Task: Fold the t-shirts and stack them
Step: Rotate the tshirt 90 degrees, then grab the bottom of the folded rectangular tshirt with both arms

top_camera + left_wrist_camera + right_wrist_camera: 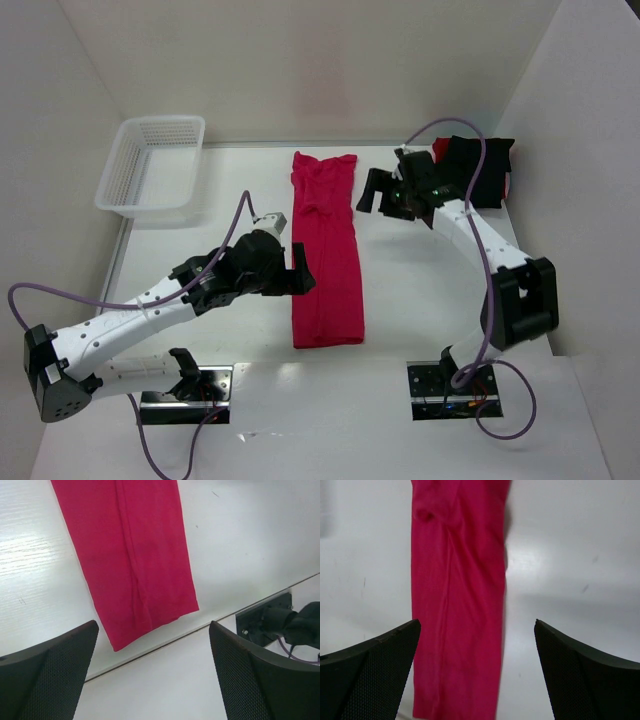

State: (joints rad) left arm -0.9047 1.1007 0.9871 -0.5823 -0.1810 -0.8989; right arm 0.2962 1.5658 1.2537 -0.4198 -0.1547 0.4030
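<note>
A red t-shirt (325, 250) lies on the white table, folded into a long narrow strip running from the back to the front. It also shows in the left wrist view (130, 555) and in the right wrist view (457, 605). My left gripper (300, 270) is open and empty, just left of the strip's middle. My right gripper (375, 190) is open and empty, just right of the strip's far end. A pile of black and red shirts (480, 170) lies at the back right, behind the right arm.
A white mesh basket (152, 165) stands at the back left. White walls enclose the table on the left, back and right. The arm base plates (450, 388) sit at the near edge.
</note>
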